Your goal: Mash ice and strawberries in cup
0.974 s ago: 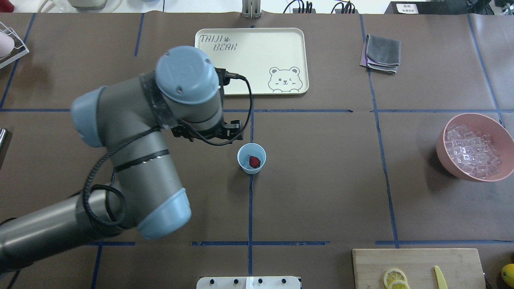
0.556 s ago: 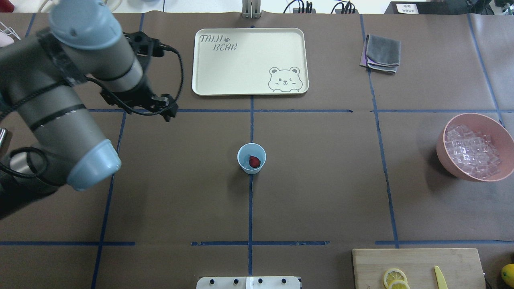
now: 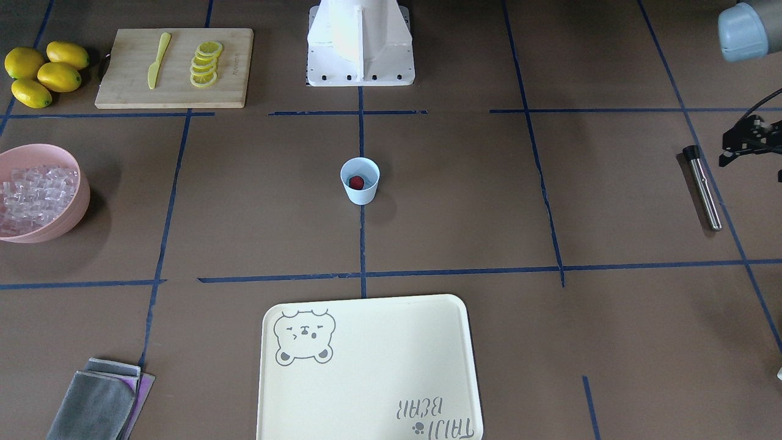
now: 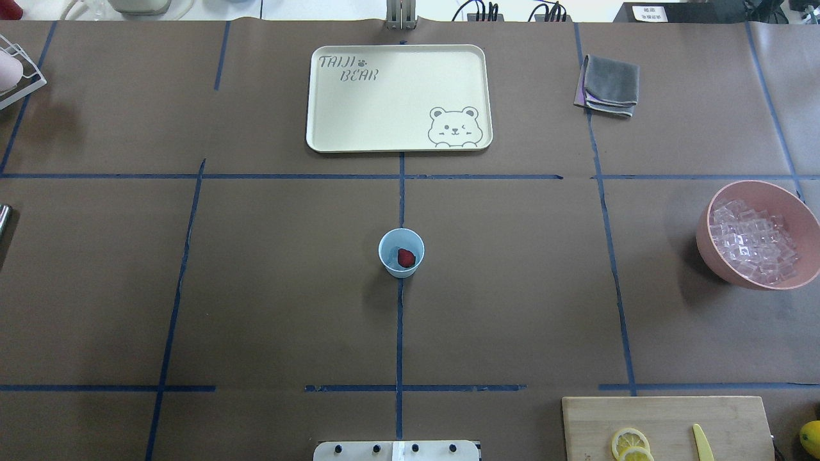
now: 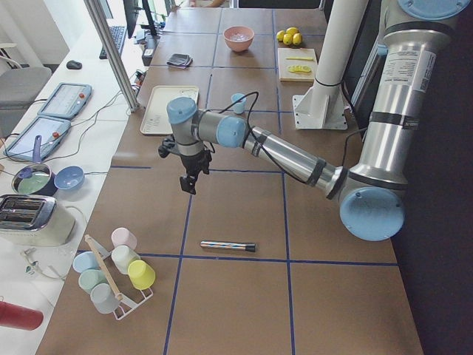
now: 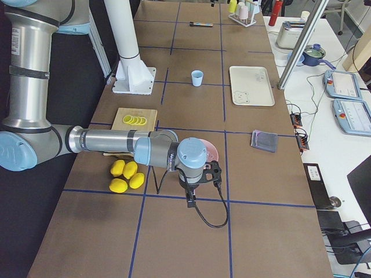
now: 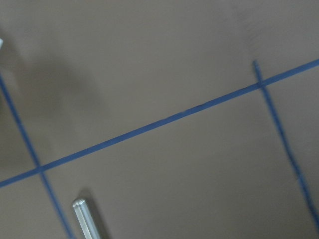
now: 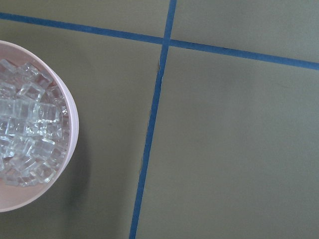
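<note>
Facing the cup (image 4: pixel 400 271), the tray (image 4: pixel 397 96) reads "TAIJI BEAR"; left gripper (image 5: pixel 188 182), right gripper (image 6: pixel 190 198): both spread wide.

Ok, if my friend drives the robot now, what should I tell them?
The left gripper hangs above the table near the metal rod lying there; it is open. The right gripper hangs beside the pink bowl; it is open too.
Done: the strawberry is in the cup.
The ice shows only in the bowl.
Left: put ice in the cup, then mash.
</note>
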Robot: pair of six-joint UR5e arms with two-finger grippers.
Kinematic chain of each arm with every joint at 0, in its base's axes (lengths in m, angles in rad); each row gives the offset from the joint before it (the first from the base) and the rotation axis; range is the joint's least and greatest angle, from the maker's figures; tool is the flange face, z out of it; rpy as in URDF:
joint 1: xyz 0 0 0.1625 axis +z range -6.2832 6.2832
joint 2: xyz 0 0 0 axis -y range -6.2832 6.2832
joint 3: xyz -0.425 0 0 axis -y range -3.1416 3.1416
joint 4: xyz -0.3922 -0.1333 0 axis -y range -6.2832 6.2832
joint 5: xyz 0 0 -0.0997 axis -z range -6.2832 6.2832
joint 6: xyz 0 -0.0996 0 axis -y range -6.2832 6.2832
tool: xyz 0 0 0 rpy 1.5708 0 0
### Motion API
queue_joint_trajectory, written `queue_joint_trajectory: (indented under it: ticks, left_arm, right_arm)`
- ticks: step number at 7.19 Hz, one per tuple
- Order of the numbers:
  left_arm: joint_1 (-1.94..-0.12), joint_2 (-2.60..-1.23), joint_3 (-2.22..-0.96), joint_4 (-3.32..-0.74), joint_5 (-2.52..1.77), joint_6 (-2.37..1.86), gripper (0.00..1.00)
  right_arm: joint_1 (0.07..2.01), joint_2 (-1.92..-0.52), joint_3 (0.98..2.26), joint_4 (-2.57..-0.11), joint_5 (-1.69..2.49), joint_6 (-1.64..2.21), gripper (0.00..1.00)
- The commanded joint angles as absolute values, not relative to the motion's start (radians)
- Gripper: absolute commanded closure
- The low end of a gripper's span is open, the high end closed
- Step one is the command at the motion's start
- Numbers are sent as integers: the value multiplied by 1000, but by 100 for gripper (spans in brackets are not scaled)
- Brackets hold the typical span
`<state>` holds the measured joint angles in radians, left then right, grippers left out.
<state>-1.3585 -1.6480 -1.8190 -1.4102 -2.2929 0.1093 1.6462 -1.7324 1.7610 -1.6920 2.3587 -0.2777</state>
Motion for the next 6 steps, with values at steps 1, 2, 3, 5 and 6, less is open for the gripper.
queue_joint_trajectory:
  ticks: [1,2,3,5,6]
  left_arm:
    - [-1387,-1540,-1639,-1762,-2296,18,0]
    - [-1385,-1543,-1549,-1927,-2296,-109,0]
    - [-1379,-1545,-1489,-2042,-2296,-226,0]
    - [-1318,-1543,-1444,-2129,-2296,-320,0]
    - [-1284,-1542,-1443,-2131,-2296,-348,0]
  right_arm:
    - [1646,-1732,1763,-1692,2359,-278,1]
    - [1647,-1732,1763,-1692,2359,-278,1]
    - [1646,-1732,1769,-1692,2359,-278,1]
    - [1647,-1733,1772,-1692,2359,-278,1]
    - [1647,-1733,1772,-1692,2359,-278,1]
